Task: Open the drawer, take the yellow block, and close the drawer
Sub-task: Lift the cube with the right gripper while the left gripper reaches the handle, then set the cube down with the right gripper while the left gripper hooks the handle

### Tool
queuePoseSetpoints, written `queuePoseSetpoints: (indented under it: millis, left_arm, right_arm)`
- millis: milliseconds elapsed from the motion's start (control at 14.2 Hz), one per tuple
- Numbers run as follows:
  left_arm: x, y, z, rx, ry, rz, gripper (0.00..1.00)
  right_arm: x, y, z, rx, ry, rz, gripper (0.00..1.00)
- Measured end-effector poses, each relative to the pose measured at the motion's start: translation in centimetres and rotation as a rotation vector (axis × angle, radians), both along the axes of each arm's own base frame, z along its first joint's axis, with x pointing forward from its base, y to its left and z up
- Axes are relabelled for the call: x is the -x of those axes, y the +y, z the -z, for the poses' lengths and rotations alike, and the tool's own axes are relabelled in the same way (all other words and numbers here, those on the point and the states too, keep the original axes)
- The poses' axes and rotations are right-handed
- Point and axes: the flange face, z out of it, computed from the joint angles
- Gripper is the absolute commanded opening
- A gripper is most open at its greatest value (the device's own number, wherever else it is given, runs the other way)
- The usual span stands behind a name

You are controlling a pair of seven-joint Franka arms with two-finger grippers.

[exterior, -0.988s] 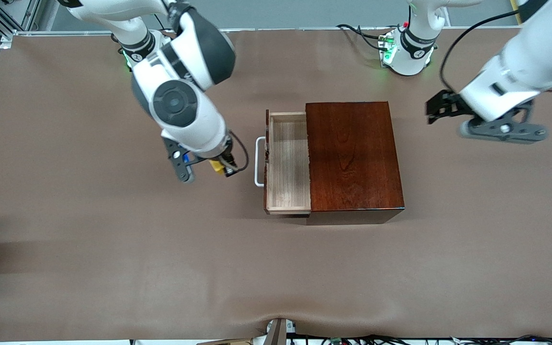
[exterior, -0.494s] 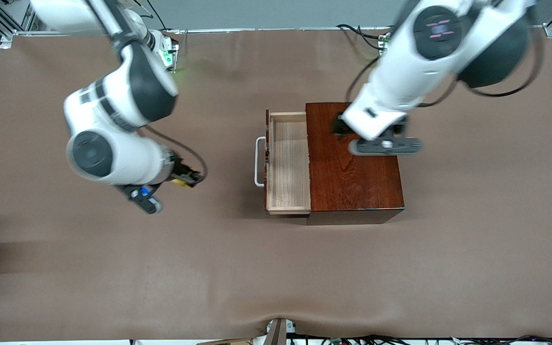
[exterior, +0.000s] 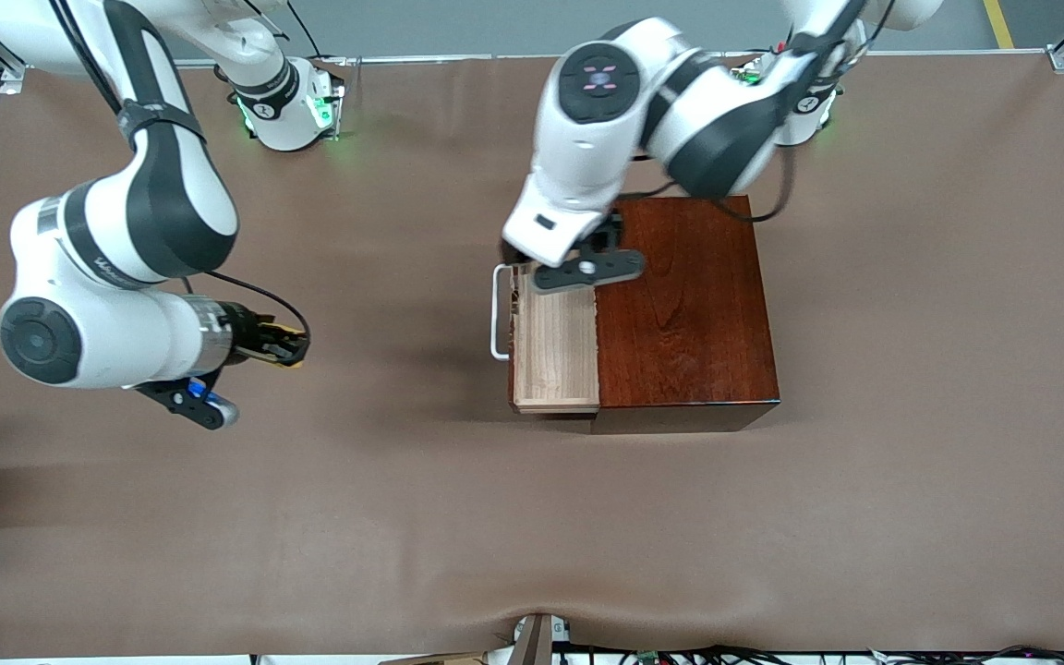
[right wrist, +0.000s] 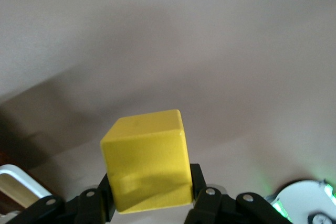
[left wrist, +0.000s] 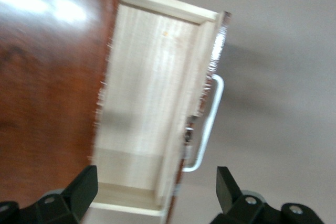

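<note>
Two Franka arms share the job: the right gripper point(exterior: 284, 349) clenches the small bright-yellow cube point(right wrist: 148, 159), likely light and rigid, over bare brown tabletop point(exterior: 403, 517). The left gripper point(left wrist: 157, 195), fingers spread, hangs over the open pale-wood drawer point(exterior: 555, 346); its white bar handle point(exterior: 498, 312) faces open room.

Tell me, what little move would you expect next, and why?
Probably the left gripper, open over the drawer, drops beside the white handle to push it shut. The drawer stands pulled out of the dark box and looks empty, while the right gripper holds the yellow block over bare table.
</note>
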Motion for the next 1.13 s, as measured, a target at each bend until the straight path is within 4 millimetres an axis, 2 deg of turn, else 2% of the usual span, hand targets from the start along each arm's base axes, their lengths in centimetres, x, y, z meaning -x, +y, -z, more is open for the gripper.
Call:
queuePoseSetpoints:
  millis: [141, 353, 564, 706, 847, 988, 1129]
  left_arm:
    - [0.9, -2.8, 2.4, -0.018, -0.026, -0.041, 1.00]
    - [2.8, -7.1, 5.3, -0.035, -0.090, -0.098, 1.00]
    - [4.7, -10.7, 7.9, 0.009, -0.125, -0.175, 1.00]
    - [4.9, -11.5, 8.6, 0.027, -0.137, -0.214, 1.00]
    - [4.8, -12.1, 9.1, 0.052, -0.157, -0.282, 1.00]
    - [5.0, -12.8, 10.9, 0.050, -0.181, -0.337, 1.00]
    - [5.6, -13.7, 13.2, 0.045, -0.213, -0.401, 1.00]
  right_arm:
    - [1.1, -2.6, 1.3, -0.003, -0.039, -0.059, 0.00]
    - [3.4, -7.6, 4.8, 0.023, -0.080, -0.127, 0.00]
    - [5.4, -9.7, 7.5, 0.048, -0.100, -0.163, 0.00]
    - [6.3, -11.5, 9.4, 0.055, -0.143, -0.210, 0.00]
    - [7.5, -14.7, 12.4, 0.048, -0.182, -0.240, 0.00]
    - [8.8, -17.8, 15.0, 0.046, -0.222, -0.259, 0.00]
    - [9.7, -19.4, 16.6, 0.053, -0.251, -0.274, 0.00]
